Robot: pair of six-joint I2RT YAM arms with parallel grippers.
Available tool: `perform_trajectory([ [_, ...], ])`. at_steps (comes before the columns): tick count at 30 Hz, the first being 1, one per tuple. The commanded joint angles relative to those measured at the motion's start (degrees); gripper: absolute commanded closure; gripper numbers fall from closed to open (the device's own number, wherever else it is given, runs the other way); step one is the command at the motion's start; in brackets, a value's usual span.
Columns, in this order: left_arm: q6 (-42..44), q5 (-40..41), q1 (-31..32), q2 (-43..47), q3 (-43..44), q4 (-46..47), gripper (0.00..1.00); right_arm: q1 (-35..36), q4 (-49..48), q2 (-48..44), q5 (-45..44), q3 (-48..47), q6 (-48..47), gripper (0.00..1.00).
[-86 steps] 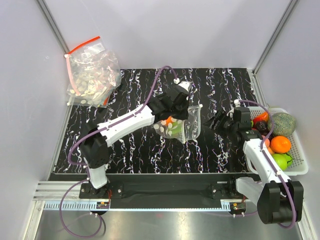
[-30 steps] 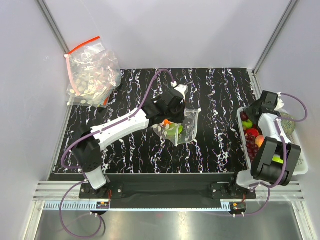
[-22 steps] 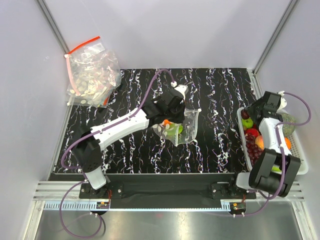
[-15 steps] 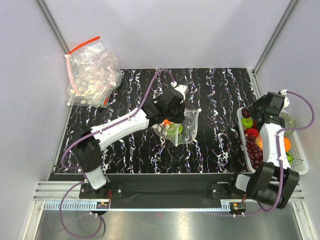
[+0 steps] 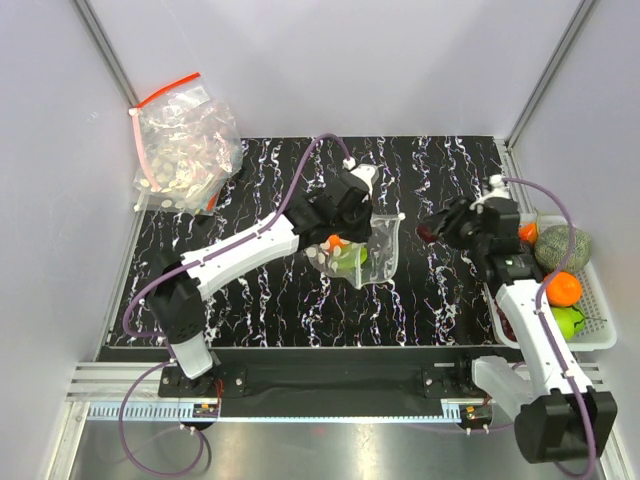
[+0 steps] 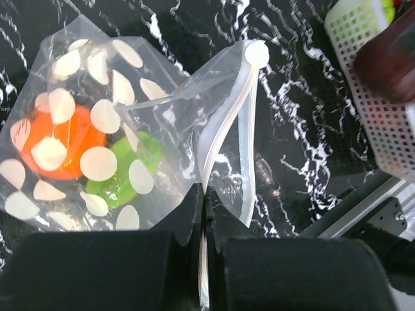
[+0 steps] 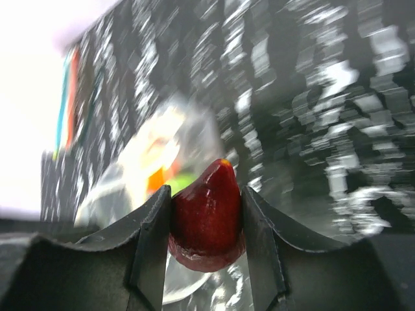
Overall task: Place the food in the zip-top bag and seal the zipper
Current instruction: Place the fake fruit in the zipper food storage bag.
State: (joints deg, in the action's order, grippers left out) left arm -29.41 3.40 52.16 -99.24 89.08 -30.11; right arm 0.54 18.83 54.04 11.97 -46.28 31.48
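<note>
The zip-top bag (image 5: 372,252), clear with white oval spots, hangs over the black marbled mat with its mouth open to the right. An orange food and a green food lie inside it (image 6: 61,146). My left gripper (image 5: 366,222) is shut on the bag's mouth edge by the pale zipper (image 6: 228,126); in the left wrist view the jaws pinch the strip (image 6: 203,194). My right gripper (image 5: 428,232) is shut on a dark red fruit (image 7: 207,217) and holds it above the mat, just right of the bag's mouth. The bag shows blurred behind it (image 7: 152,165).
A white mesh basket (image 5: 603,338) at the right edge holds an orange, a green fruit, a netted melon and dark grapes. A heap of similar bags with a red strip (image 5: 185,135) lies at the back left corner. Grey walls close in the mat.
My right arm has swung from the basket leftward over the mat, carrying the dark red fruit toward the bag's mouth. My left gripper keeps hold of the bag, which has barely moved.
</note>
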Motion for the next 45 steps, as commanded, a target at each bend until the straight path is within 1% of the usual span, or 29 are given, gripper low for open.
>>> perform_trajectory([
  [1, -0.3, -0.9, -0.3, -0.7, 4.4, 1.3, 1.00, 7.1, -6.4, 0.4, 1.7, 1.7, 1.8, 0.61],
  [5, -0.4, -0.4, -0.2, -0.9, 5.3, 0.8, 1.00, 14.1, -12.2, 1.9, 0.8, 3.7, 2.4, 0.61],
  [6, -0.4, -0.1, -0.3, -1.0, 5.5, 0.7, 1.00, 16.8, -13.0, 2.3, -0.2, 3.8, 2.4, 0.61],
  [9, -0.4, 0.2, -0.2, -1.2, 6.5, -0.1, 1.00, 21.2, -15.2, 4.4, -2.6, 4.1, 2.2, 0.60],
  [12, -0.5, 0.1, -0.2, -1.0, 6.6, -0.2, 1.00, 22.8, -16.9, 7.9, -3.7, 3.6, 2.2, 0.59],
  [15, -0.6, 0.2, -0.3, -0.3, 6.7, -0.5, 1.00, 24.5, -18.1, 11.4, -4.4, 3.3, 2.1, 0.36],
  [16, -0.6, 0.2, -0.3, 0.0, 6.5, -0.6, 1.00, 25.2, -18.2, 12.4, -4.8, 3.4, 2.3, 0.30],
  [17, -0.6, 0.3, -0.3, 0.2, 6.5, -0.5, 1.00, 25.2, -18.3, 12.7, -4.5, 3.5, 2.4, 0.22],
  [20, -0.7, 0.3, -0.3, 0.7, 5.7, -0.5, 1.00, 25.4, -18.3, 12.1, -5.4, 3.5, 2.2, 0.10],
  [21, -0.7, 0.2, -0.3, 0.8, 5.4, -0.5, 1.00, 25.5, -17.6, 11.6, -5.7, 3.3, 1.9, 0.09],
  [23, -0.8, 0.2, -0.3, 1.1, 4.8, -0.1, 1.00, 25.5, -14.9, 9.3, -7.6, 2.4, 0.9, 0.09],
  [27, -0.8, -0.2, -0.3, 1.0, 4.4, 0.1, 1.00, 25.4, -8.7, 5.2, -11.7, 0.8, -0.1, 0.16],
  [29, -0.7, -0.1, -0.4, 1.1, 4.4, 0.1, 1.00, 25.5, -4.6, 3.3, -16.5, 0.0, 0.3, 0.18],
  [31, -0.7, 0.1, -0.5, 1.4, 4.1, 0.0, 1.00, 25.5, -1.4, 2.1, -18.8, -1.3, 0.2, 0.22],
  [33, -0.4, 0.2, -0.7, 1.7, 3.4, 0.3, 1.00, 25.3, 5.5, 1.9, -24.3, -2.9, 0.6, 0.26],
  [34, -0.5, 0.3, -0.7, 2.0, 3.0, 0.5, 1.00, 25.3, 8.5, 2.2, -27.7, -5.4, 1.2, 0.29],
  [35, -0.4, 0.3, -0.7, 2.1, 2.8, 0.6, 1.00, 25.0, 15.3, 2.6, -33.6, -7.0, 2.3, 0.30],
  [36, -0.3, 0.5, -0.7, 2.1, 2.2, 0.7, 1.00, 24.4, 18.1, 3.0, -35.2, -8.5, 2.4, 0.30],
  [38, -0.2, 0.5, -0.9, 2.3, 1.6, 0.9, 1.00, 21.3, 23.7, 3.0, -36.9, -11.5, 1.9, 0.30],
  [39, -0.4, 0.3, -0.9, 2.4, 1.0, 1.5, 1.00, 19.6, 24.5, 2.7, -36.5, -12.1, 1.6, 0.30],
  [40, -0.5, 0.1, -1.0, 2.5, 0.7, 1.8, 1.00, 15.1, 25.0, 1.3, -35.4, -12.3, 1.0, 0.30],
  [41, -0.6, -0.2, -1.1, 2.6, 0.3, 2.0, 1.00, 12.8, 25.4, 0.3, -33.3, -12.3, 0.1, 0.30],
  [43, -0.7, -0.6, -1.1, 2.6, -0.4, 2.4, 1.00, 8.1, 25.6, -2.0, -32.6, -11.9, -0.3, 0.30],
  [44, -0.7, -1.1, -1.0, 2.8, -0.7, 2.6, 1.00, 5.1, 26.3, -2.6, -33.3, -11.8, -0.5, 0.29],
  [45, -0.7, -1.4, -1.0, 2.8, -1.2, 2.9, 1.00, 4.0, 26.7, -3.1, -33.9, -11.8, -0.3, 0.25],
])
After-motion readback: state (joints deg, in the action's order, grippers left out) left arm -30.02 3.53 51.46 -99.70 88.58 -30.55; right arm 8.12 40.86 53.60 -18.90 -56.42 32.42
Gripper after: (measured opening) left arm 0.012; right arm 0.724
